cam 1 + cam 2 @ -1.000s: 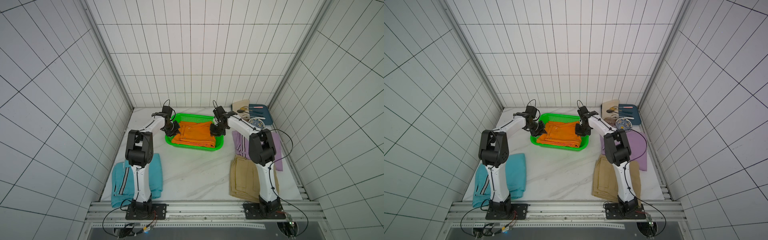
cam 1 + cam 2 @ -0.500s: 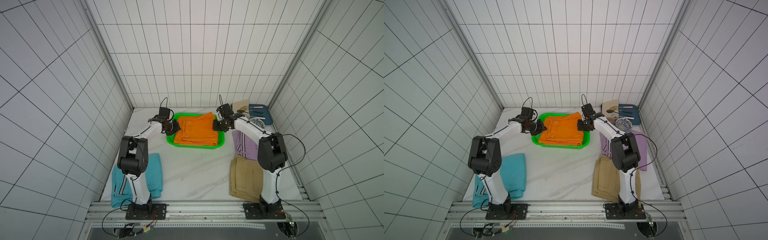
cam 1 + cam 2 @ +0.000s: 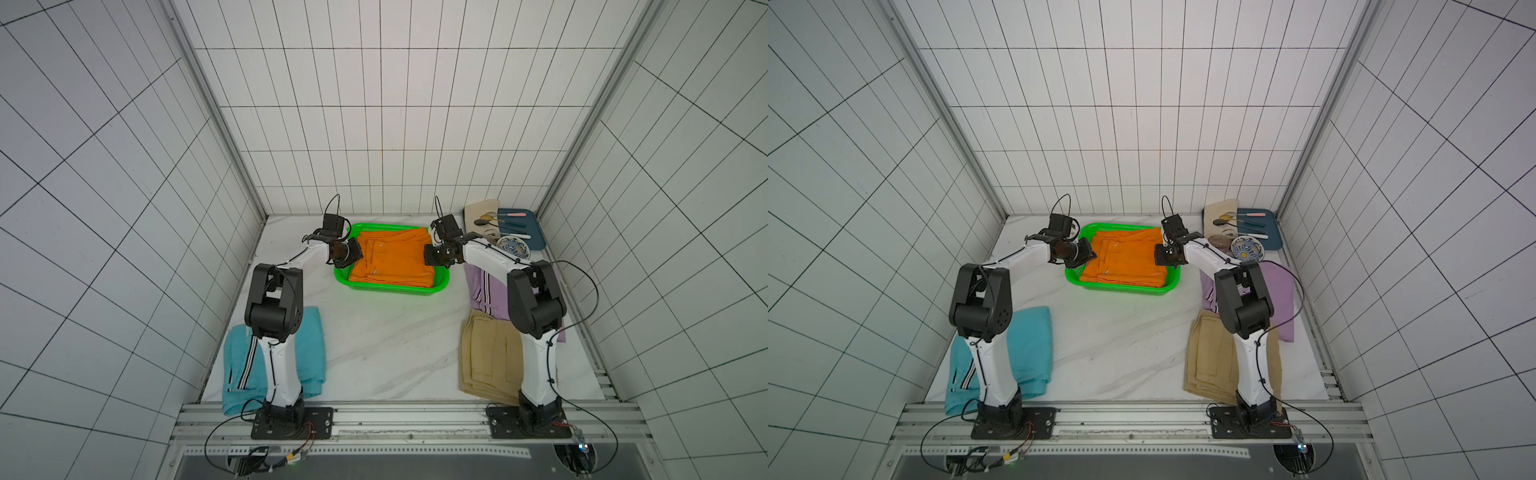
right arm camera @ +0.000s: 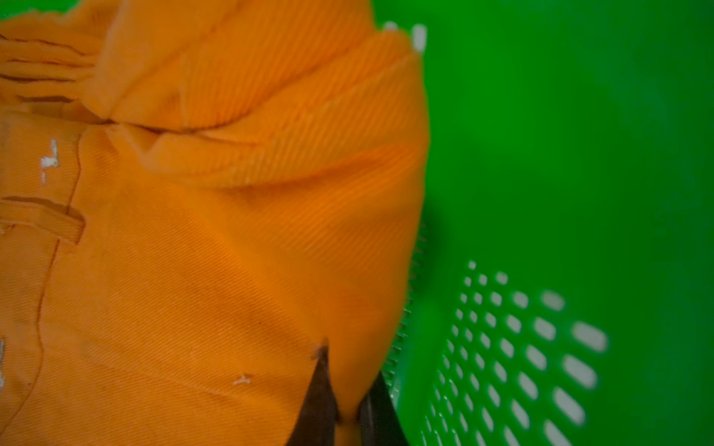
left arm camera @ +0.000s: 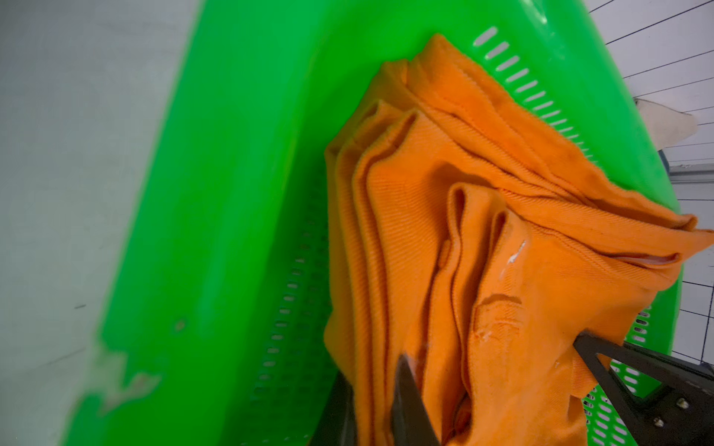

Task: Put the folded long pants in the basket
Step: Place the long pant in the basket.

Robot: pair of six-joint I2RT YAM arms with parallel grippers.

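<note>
Top views, both. Item one: orange pants [image 3: 395,257], folded, lying inside the green basket [image 3: 390,286] at the far middle of the marble table [image 3: 386,345] and covering most of its floor. My left gripper [image 3: 360,255] is at the bundle's left edge and my right gripper [image 3: 426,253] at its right edge, each reaching in over a side rim. Items outside the basket: teal pants [image 3: 311,345] with a striped waistband, near left, partly hidden by my left arm; tan pants [image 3: 488,357], near right; lilac pants [image 3: 482,286], striped, just beyond the tan ones, partly behind my right arm. Far right corner: dark blue tray [image 3: 534,232], cream cloth [image 3: 478,210] beside it, cutlery [image 3: 494,218] lying across both, patterned bowl [image 3: 513,248] at the tray's near edge. Left wrist view. My two dark fingers [image 5: 409,405] stand either side of a raised fold of the orange cloth and are closed on it; the layered edges of the bundle lie against the basket's slotted wall. Right wrist view. My fingers [image 4: 320,386] are pinched tight on the bundle's edge, with only a thin fold between them; the perforated green wall is just beside them, out of focus.
</note>
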